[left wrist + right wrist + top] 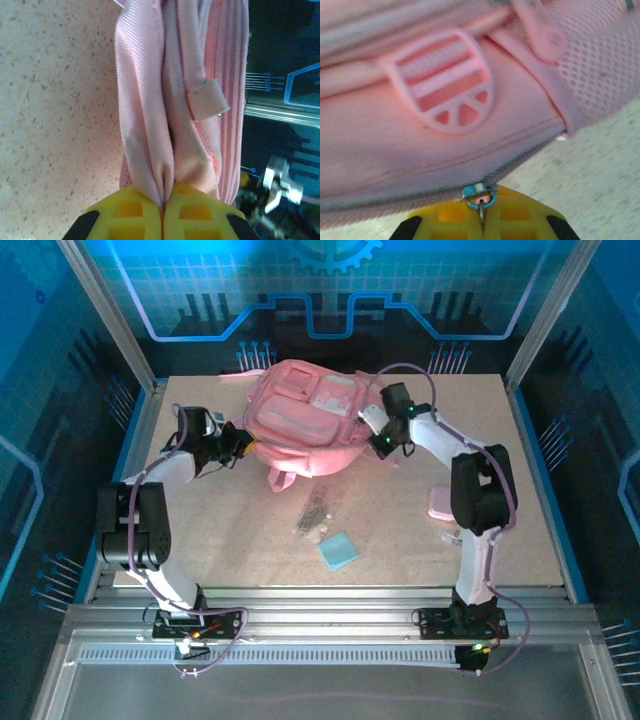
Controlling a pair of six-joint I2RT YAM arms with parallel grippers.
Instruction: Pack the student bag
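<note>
- Left fingers (164,207) clamped tight on a fold of pink fabric, nine o'clock edge of the student bag (300,420).
- Right fingers (484,216) pinched onto the teal-ringed zipper pull (480,194), three o'clock side.
- Bag lies at twelve o'clock on the bench (240,530).

2 arms share 1 build. The left arm (140,525) and right arm (480,490) have white tubular links joined by chunky black joint housings. A lilac cable (405,367) runs along each and loops free near the wrist. Each arm stands on a black base plate (465,620) at 6 o'clock of the top view. Red and orange wires (203,632) show at the left base. A green light (384,444) glows near the right wrist.

The left pincer (162,210) and right pincer (482,220) sit at 6 o'clock of their wrist views. Their fingers (130,210) are yellow with square recesses and black outer corners.
</note>
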